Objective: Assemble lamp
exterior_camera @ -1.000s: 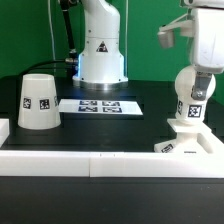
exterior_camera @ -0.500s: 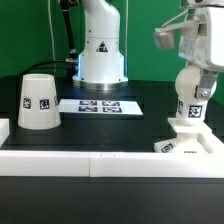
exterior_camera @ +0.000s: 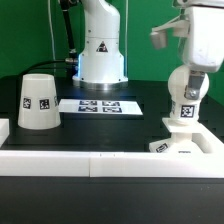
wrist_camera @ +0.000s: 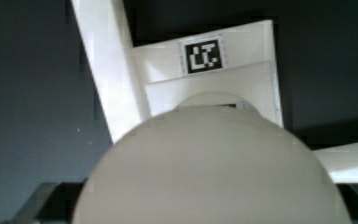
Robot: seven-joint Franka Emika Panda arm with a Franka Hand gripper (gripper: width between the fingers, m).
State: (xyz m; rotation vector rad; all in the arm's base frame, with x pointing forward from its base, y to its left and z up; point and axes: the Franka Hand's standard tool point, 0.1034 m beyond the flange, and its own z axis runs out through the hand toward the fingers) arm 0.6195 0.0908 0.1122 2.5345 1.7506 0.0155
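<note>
A round matte white plastic bulb (exterior_camera: 184,97), smooth and egg-shaped with small black-and-white square tags on its side, stands upright at the exterior view's right. Its lower end meets the raised middle of a flat square white plastic base (exterior_camera: 200,143), which also carries square tags on its edge. Whether the bulb is fully seated there cannot be told.

The two-finger gripper (exterior_camera: 196,72) comes down from above and pinches the bulb's upper part. In the wrist view the pale dome fills the space between the dark fingers (wrist_camera: 55,203), which flank it on both sides, and the tagged base lies directly beyond it.

The base sits on a black table (exterior_camera: 140,122), just behind a long white plastic rail (exterior_camera: 90,160) that runs along the front.

Well apart, at the exterior view's left, a larger tapered cup-like white shade (exterior_camera: 37,100) stands with its wide mouth down, tags facing the camera. Between the shade and the base, farther back, lies the thin flat marker board (exterior_camera: 97,105).
</note>
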